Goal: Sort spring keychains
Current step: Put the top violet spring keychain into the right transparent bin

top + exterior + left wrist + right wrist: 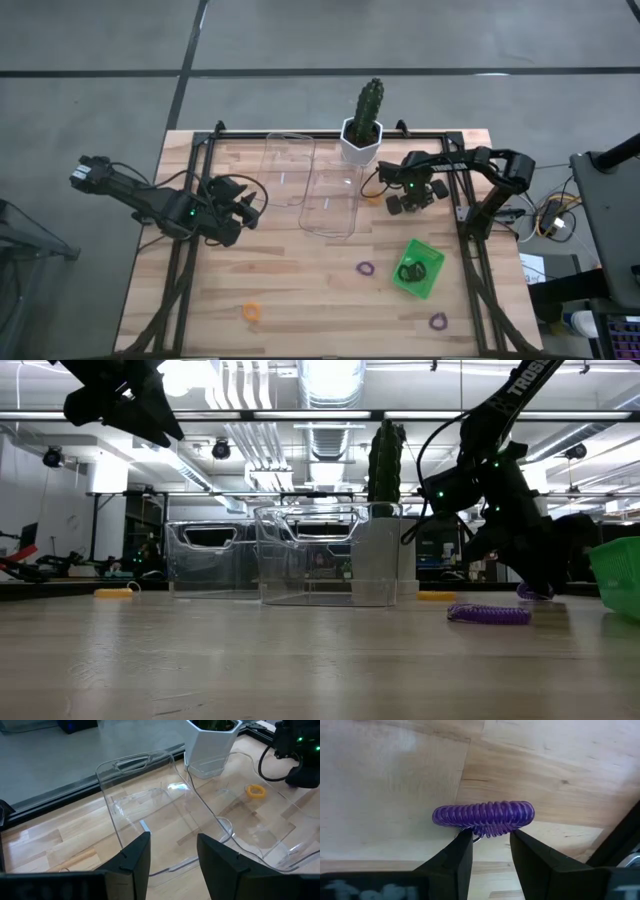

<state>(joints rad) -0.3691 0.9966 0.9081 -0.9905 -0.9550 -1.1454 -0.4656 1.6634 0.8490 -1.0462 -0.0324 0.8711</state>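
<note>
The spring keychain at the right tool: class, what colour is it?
Purple; the spring keychain shows best in the right wrist view.

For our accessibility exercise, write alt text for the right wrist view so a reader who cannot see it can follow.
A purple spring keychain fills the middle of the picture, with the right gripper part open at its near edge between two dark fingers. Behind it lies the light wooden table, and a dark frame bar crosses one corner.
</note>
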